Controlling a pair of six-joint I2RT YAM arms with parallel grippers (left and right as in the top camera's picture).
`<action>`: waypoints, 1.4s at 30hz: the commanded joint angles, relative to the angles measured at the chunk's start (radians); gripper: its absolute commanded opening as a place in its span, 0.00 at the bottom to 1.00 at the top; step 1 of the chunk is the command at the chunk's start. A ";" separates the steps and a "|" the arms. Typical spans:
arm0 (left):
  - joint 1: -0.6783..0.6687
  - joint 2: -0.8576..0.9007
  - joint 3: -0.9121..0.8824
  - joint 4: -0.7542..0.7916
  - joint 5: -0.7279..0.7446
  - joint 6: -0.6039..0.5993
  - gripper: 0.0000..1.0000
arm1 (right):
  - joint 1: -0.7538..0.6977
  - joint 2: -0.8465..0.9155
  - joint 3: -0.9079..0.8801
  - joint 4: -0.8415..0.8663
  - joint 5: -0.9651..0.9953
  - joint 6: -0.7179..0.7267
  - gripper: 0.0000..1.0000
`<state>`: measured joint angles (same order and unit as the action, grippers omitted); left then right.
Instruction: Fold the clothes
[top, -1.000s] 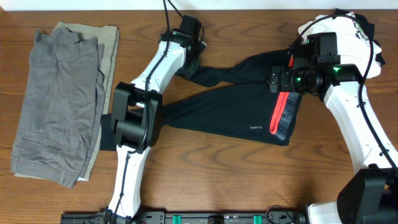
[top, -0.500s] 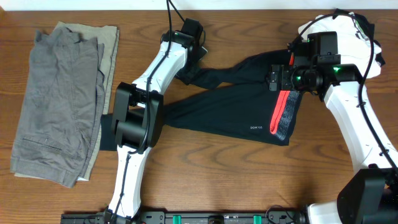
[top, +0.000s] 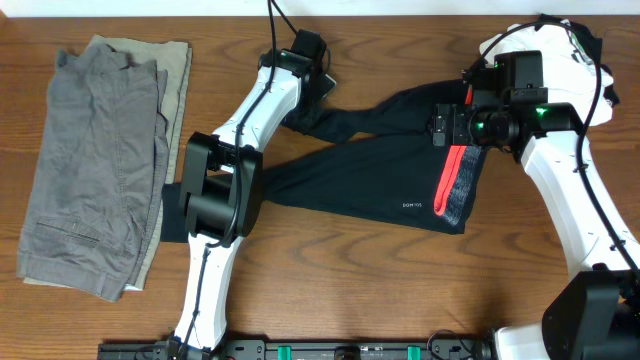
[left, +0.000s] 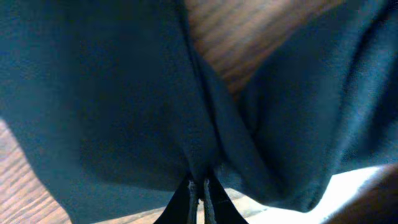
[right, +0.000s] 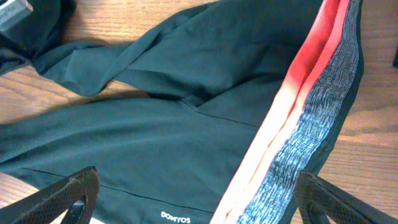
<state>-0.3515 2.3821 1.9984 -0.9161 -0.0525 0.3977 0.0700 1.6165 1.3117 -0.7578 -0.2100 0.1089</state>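
Black leggings (top: 380, 175) lie across mid-desk (top: 350, 300) toward the far edge, waist end to the R, legs running L, upper leg bunched near far-edge centre. L gripper (left: 200, 186) closed, tips pinching a fold of the black fabric at that bunched leg, cloth puckered around the tips. R gripper (right: 199, 196) wide open over the waist end, holding nothing. Coral-red/grey waistband (right: 311, 106) runs diagonally in R wrist view, white logo (right: 176, 217) near it. Folded grey clothes (top: 95, 165) stacked by desk's L edge, touching leggings' lower leg end.
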 joint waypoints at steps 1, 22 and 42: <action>0.012 -0.052 0.031 0.006 -0.088 -0.060 0.06 | 0.010 -0.008 -0.001 0.003 -0.008 -0.013 0.98; 0.360 -0.142 0.062 0.253 -0.121 -0.404 0.06 | 0.039 -0.008 -0.001 0.007 -0.007 -0.006 0.98; 0.409 -0.142 0.061 0.138 -0.120 -0.465 0.06 | 0.042 -0.008 -0.001 0.016 -0.007 -0.006 0.97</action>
<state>0.0616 2.2517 2.0506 -0.7807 -0.1616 -0.0338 0.0959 1.6165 1.3117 -0.7452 -0.2123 0.1093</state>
